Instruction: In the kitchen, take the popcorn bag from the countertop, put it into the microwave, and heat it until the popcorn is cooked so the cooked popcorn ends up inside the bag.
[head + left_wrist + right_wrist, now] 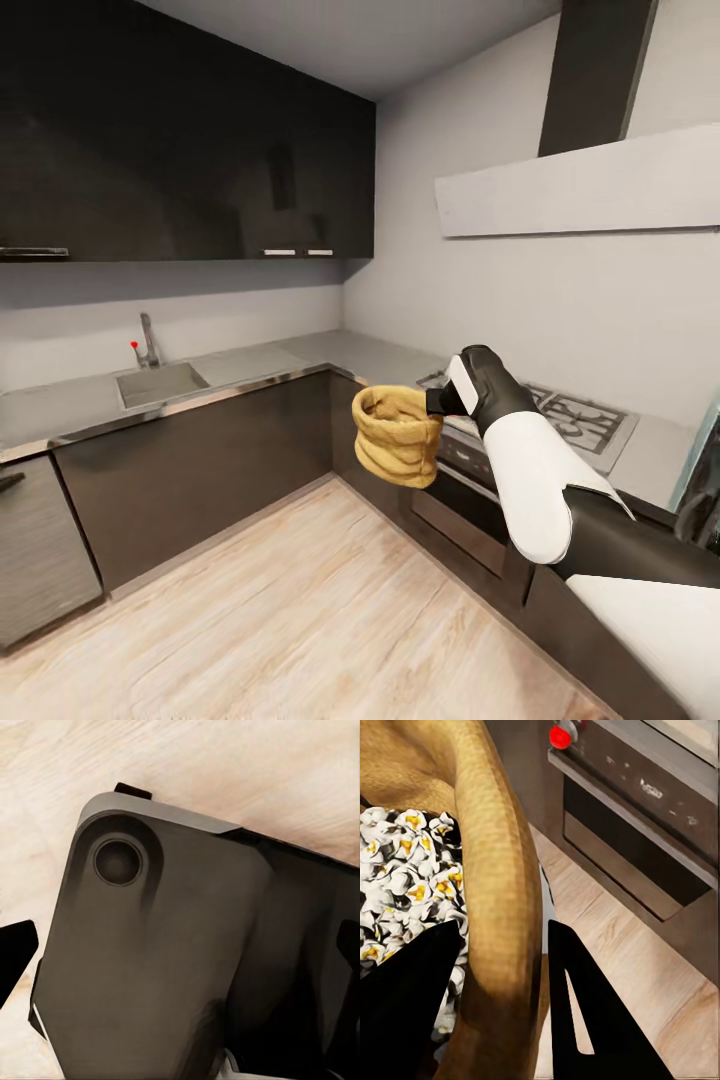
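The popcorn bag is a squat tan sack with bulging horizontal folds and a thick rolled rim. It hangs in the air in front of the oven, off the countertop, held at its rim by the right gripper. The right arm reaches in from the lower right, white with black joints.

The right wrist view looks into the bag: it holds white popped popcorn with yellow centres. There the two black fingers straddle the rim wall, one inside over the popcorn and one outside, closed onto it. The same view shows the oven front with one red knob and pale wood floor below.

The head view takes in one sink with one tap set in the grey countertop, one gas hob at its right end, dark upper cabinets and a hood.

The left wrist view shows a dark robot body part above the wood floor; I cannot tell how the left jaws stand.
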Motion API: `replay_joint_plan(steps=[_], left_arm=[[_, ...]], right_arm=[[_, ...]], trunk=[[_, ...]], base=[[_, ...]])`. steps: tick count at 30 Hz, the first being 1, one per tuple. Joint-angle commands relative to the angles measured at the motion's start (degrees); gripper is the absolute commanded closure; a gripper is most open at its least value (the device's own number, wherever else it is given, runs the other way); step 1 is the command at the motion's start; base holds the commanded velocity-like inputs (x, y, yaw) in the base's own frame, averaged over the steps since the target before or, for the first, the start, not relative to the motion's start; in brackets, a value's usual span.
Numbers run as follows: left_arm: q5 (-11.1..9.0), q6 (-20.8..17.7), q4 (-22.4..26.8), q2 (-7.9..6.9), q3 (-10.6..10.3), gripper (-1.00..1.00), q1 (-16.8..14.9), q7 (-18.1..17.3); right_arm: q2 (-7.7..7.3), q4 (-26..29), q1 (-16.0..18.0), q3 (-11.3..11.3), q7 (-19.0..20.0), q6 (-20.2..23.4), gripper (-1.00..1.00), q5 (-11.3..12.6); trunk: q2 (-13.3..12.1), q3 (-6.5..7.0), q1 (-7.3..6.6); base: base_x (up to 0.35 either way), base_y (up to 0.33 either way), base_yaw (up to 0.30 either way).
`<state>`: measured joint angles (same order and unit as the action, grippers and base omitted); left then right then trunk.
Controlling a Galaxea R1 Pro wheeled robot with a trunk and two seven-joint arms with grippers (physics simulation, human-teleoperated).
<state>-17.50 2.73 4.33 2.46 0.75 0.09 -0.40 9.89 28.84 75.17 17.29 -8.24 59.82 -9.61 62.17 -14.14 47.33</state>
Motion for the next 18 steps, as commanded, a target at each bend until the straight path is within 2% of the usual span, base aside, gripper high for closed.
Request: replay_joint_plan(steps=[1, 18], left_arm=[[-0.26, 0.08, 0.06, 0.0, 0.04, -1.0, 0.03, -0.04], [-0.26, 0.08, 0.06, 0.0, 0.04, -1.0, 0.07, -0.04]], right_arm=[[0.11, 0.07, 0.06, 0.48, 0.16, 0.18, 1.0, -0.5], [0.11, 0.08, 0.06, 0.5, 0.09, 0.18, 1.0, -0.5]], trunk=[[0.05, -0.07, -0.03], [0.05, -0.07, -0.03]], base=[[-0.348, 0.0, 0.0], [-0.348, 0.0, 0.0]])
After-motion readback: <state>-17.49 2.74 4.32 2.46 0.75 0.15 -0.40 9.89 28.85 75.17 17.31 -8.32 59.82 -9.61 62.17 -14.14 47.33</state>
